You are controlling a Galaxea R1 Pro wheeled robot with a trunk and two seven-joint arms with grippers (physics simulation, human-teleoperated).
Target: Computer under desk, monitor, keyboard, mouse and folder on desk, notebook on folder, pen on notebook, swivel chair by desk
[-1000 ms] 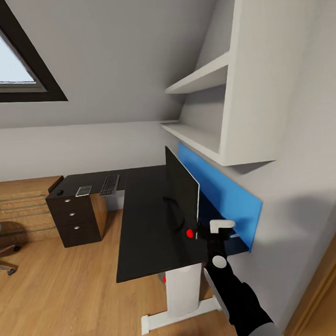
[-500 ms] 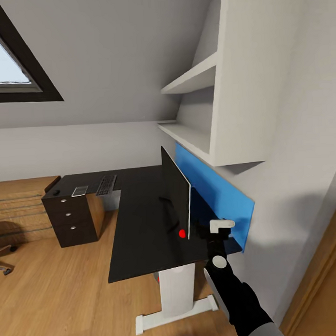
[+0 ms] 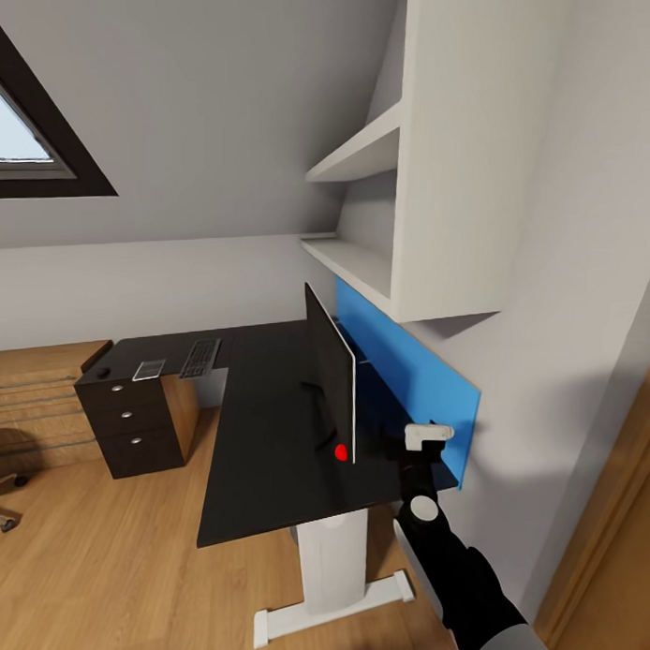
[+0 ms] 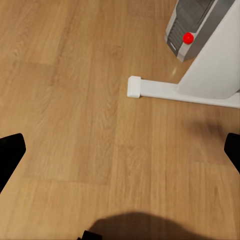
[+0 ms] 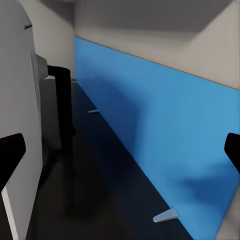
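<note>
The black desk [image 3: 263,440] stands on its white pedestal [image 3: 333,559]. The monitor [image 3: 332,381] stands edge-on on it, its silver-grey back [image 5: 20,120] close beside my open right gripper [image 5: 120,155], which hangs over the desk's back corner [image 3: 418,445]. At the desk's far end lie the keyboard [image 3: 201,357], the grey notebook [image 3: 149,370] and the small mouse [image 3: 104,373]. My left gripper [image 4: 120,155] is open above the floor, facing the computer [image 4: 192,25] beside the desk's foot bar [image 4: 170,90]. A leg of the swivel chair [image 3: 3,496] shows far left. The folder and pen are out of view.
A blue panel [image 3: 411,383] lines the wall behind the desk. White shelves [image 3: 366,155] hang above it. A dark drawer unit [image 3: 136,425] stands under the far end, by low oak shelving [image 3: 37,401]. Wood floor [image 3: 99,576] lies open to the left.
The whole picture has slid left, so the camera has turned or moved. The right arm keeps its place in the picture. Nothing on the desk has moved.
</note>
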